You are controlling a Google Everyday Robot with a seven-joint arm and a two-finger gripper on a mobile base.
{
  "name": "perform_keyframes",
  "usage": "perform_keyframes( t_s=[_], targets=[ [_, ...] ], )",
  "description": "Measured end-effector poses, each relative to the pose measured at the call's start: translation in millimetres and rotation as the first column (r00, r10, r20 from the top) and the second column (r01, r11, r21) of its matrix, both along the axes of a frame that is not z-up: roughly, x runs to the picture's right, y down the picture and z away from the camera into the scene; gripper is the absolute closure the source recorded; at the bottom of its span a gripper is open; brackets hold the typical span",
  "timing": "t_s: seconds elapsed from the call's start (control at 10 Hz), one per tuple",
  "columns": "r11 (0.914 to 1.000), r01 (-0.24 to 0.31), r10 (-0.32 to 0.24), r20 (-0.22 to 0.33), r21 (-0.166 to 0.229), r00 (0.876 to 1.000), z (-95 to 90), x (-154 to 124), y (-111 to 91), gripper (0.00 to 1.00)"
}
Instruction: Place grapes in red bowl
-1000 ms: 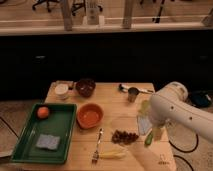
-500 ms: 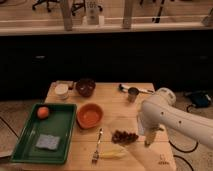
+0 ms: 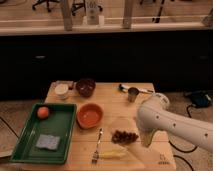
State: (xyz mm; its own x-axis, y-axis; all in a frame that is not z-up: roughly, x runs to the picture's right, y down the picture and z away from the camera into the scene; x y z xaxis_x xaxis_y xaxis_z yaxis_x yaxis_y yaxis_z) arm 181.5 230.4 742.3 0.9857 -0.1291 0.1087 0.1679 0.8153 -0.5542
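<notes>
Your arm [image 3: 176,125] has swung in toward the grapes [image 3: 125,136]; the gripper [image 3: 145,139] hangs just beside them, jaws wide and empty. You're on the reach: next, straddle them and close.

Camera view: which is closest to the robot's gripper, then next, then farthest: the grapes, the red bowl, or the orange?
The gripper hangs low at the right.
1. Grapes, just left of it.
2. Red bowl, further left.
3. Orange, far left in the green tray.

Arm [image 3: 175,122] slopes downward, claw [image 3: 145,139] hanging low, jaws apart.
</notes>
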Motion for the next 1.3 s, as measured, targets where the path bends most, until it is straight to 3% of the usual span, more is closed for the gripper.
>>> perform_keyframes(
  t_s=[0.4, 1.3],
  targets=[
    [0.9999, -0.011, 0.011, 0.029, -0.007, 1.000, 9.4, -15.8, 9.6, 0.20],
    [0.9990, -0.039, 0.040, 0.054, -0.021, 0.998, 28.9, -22.2, 21.8, 0.20]
  ],
)
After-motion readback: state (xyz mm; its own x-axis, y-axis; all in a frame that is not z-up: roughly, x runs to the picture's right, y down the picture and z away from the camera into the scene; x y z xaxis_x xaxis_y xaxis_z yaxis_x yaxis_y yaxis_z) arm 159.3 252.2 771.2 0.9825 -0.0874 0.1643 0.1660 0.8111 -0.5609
